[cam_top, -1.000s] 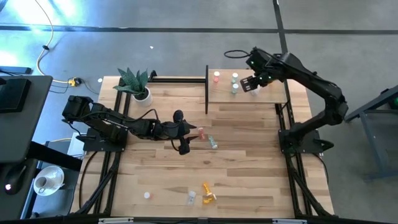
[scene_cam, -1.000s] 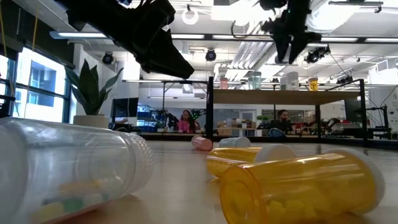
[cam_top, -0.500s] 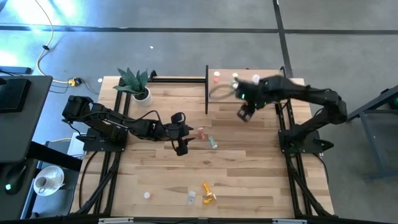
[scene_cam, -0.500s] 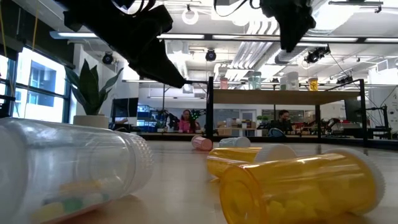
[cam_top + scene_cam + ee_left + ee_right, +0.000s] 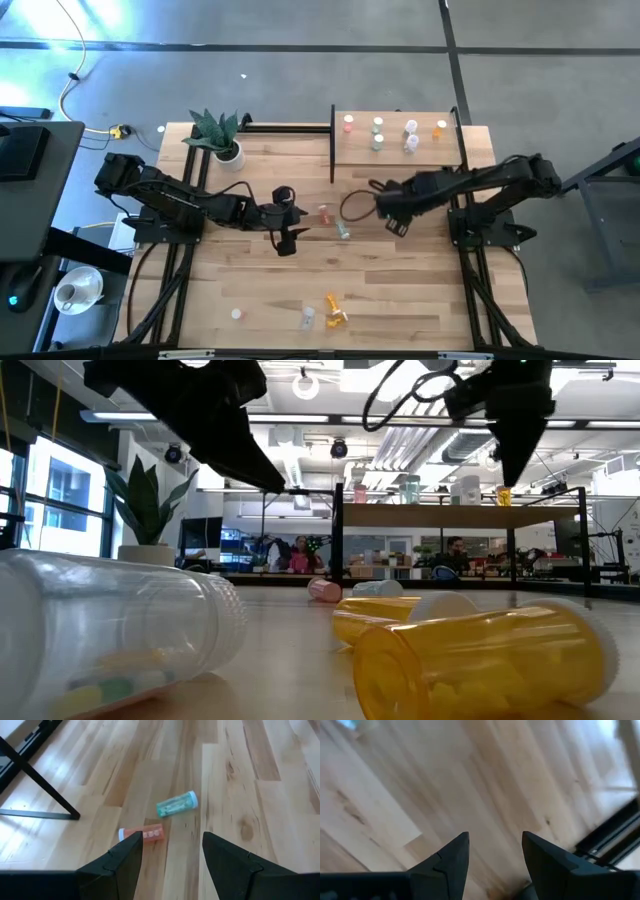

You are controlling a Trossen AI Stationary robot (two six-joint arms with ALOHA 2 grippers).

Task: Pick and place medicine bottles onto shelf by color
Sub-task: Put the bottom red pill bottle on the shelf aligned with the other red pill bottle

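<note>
Two bottles, a red bottle (image 5: 141, 834) and a green bottle (image 5: 176, 804), lie just ahead of the left gripper (image 5: 170, 854), whose spread fingers should straddle the red one squarely before pinching, while the right gripper (image 5: 395, 222), fingers also spread, hovers nearby.

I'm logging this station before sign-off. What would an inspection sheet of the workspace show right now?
Surface: wood table, dry, no spills.
Job's things: six bottles standing on the shelf; a pink bottle and a green bottle lying mid-table; four more lying near the front edge.
Clutter: potted plant at the back left.
Grippers: left gripper and right gripper open, empty.
Cables: black loop at the right arm.
Surroundings: people seated beyond the table.
</note>
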